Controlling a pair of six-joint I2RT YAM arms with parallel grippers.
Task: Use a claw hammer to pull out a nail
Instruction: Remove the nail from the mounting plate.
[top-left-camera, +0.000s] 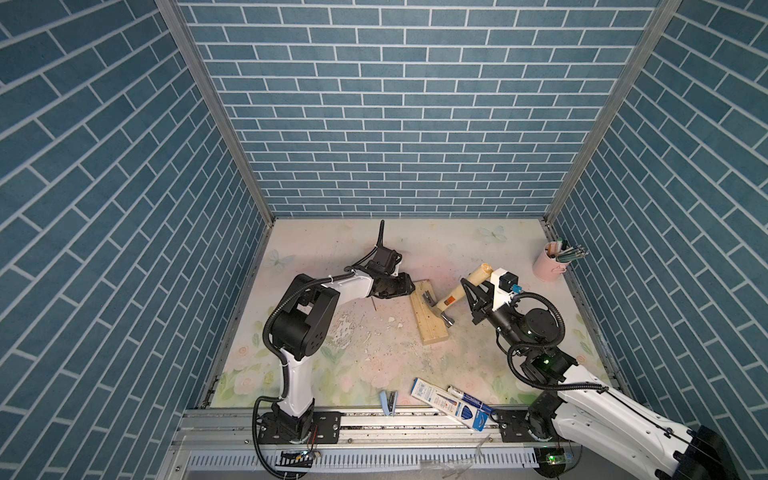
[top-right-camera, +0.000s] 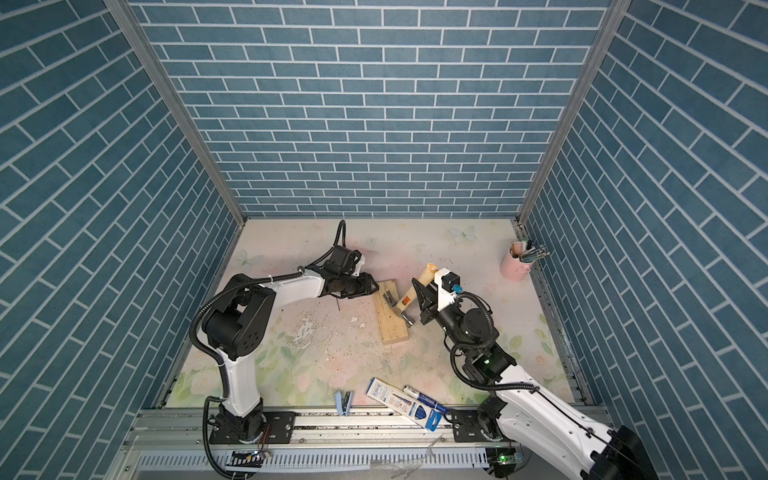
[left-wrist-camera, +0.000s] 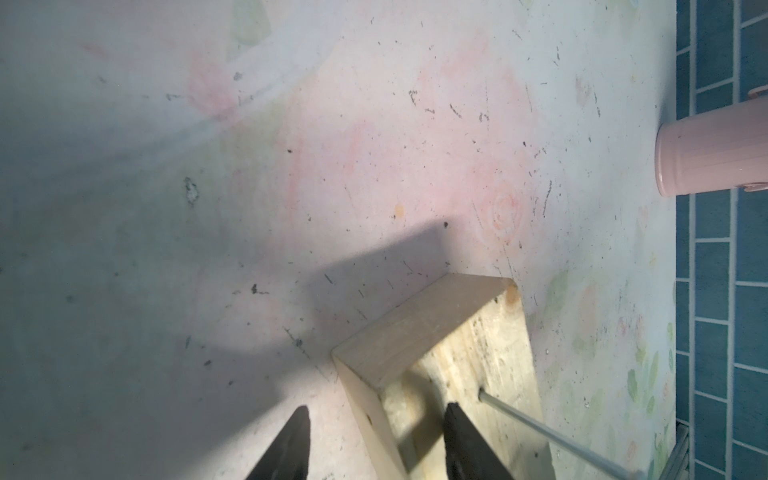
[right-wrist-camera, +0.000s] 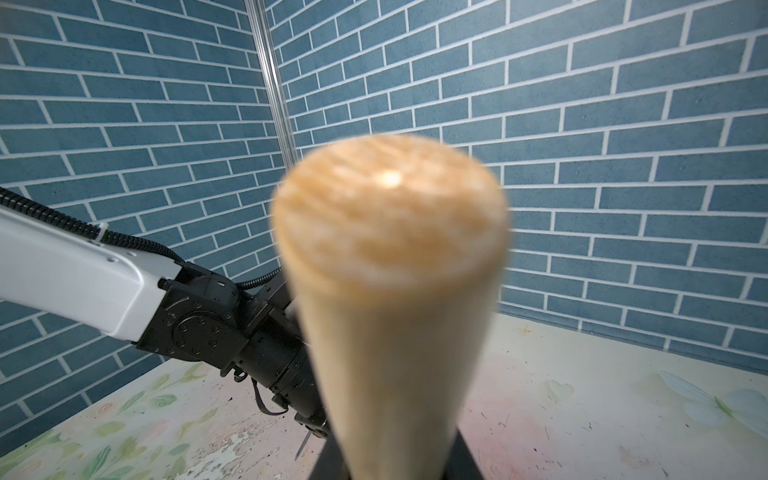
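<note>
Right gripper (top-left-camera: 473, 289) is clamped on the hammer (top-left-camera: 451, 300) handle, just right of centre in both top views, with the head lying across the block (top-left-camera: 428, 328). Left gripper (top-left-camera: 404, 286) sits at the block's upper end, jaws partway apart, straddling a corner.

L gripper (top-left-camera: 409, 287) half-open, wrist low; R gripper (top-left-camera: 471, 297) clamped tight, wrist tipped up.
</note>
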